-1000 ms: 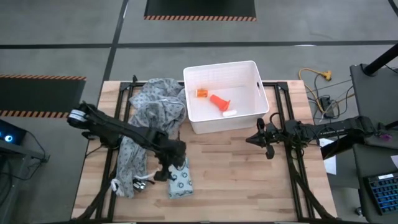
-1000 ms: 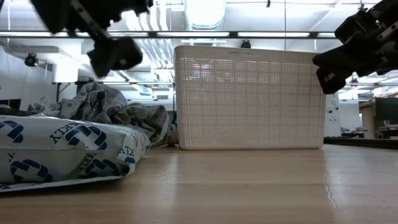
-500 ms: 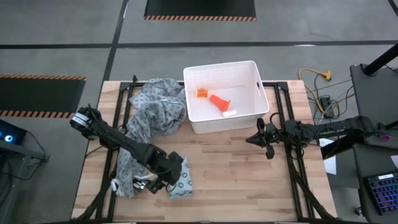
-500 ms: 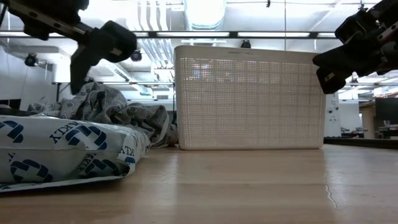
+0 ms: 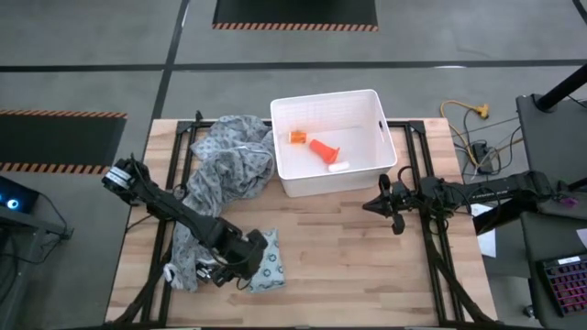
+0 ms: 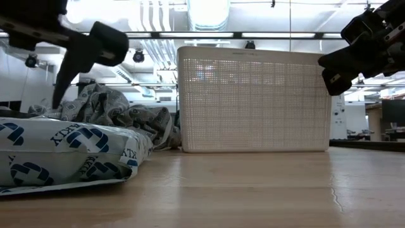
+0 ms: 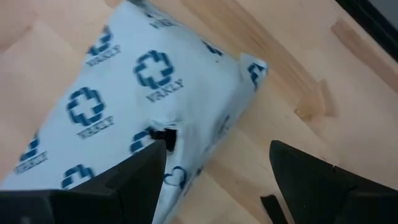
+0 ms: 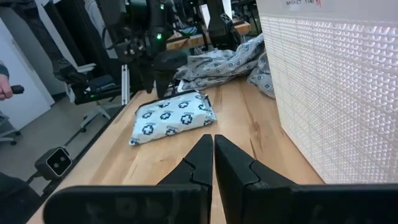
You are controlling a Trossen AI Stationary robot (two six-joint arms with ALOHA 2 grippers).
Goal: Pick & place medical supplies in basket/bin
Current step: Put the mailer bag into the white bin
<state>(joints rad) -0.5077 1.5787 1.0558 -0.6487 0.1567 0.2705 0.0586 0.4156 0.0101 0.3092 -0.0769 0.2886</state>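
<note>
The pale packet (image 5: 269,267) printed with blue crosses lies flat on the wood near the table's near edge. It also fills the left wrist view as the packet (image 7: 118,93). My left gripper (image 5: 244,260) is open and comes down over the packet's long edge (image 7: 211,134). One finger is above the packet and the other stands over bare wood. The white perforated bin (image 5: 376,115) holds an orange cone (image 5: 323,149), a small orange piece (image 5: 298,137) and a white piece (image 5: 339,168). My right gripper (image 8: 213,155) hangs shut above the table, right of the bin. My left gripper is still above the packet, not touching it, coming from above on a slant. One fingertip hovers over the top face near the long edge (image 7: 177,127), where the wrapper is dented and wrinkled. The other finger (image 7: 298,168) is off the packet, over the wood. The packet lies flat on the table.
A grey patterned cloth (image 5: 225,170) is heaped left of the bin and trails toward the near edge beside the packet. Small pale bits (image 5: 206,272) lie at its near end. Bare wood (image 5: 367,266) stretches between the packet and the right arm. A person's hand (image 8: 5,87) shows beyond the table.
My left gripper has moved toward the table's near edge and come down, tipping its fingers downward over the packet, which now lies partly under it. The packet has stayed where it was.
</note>
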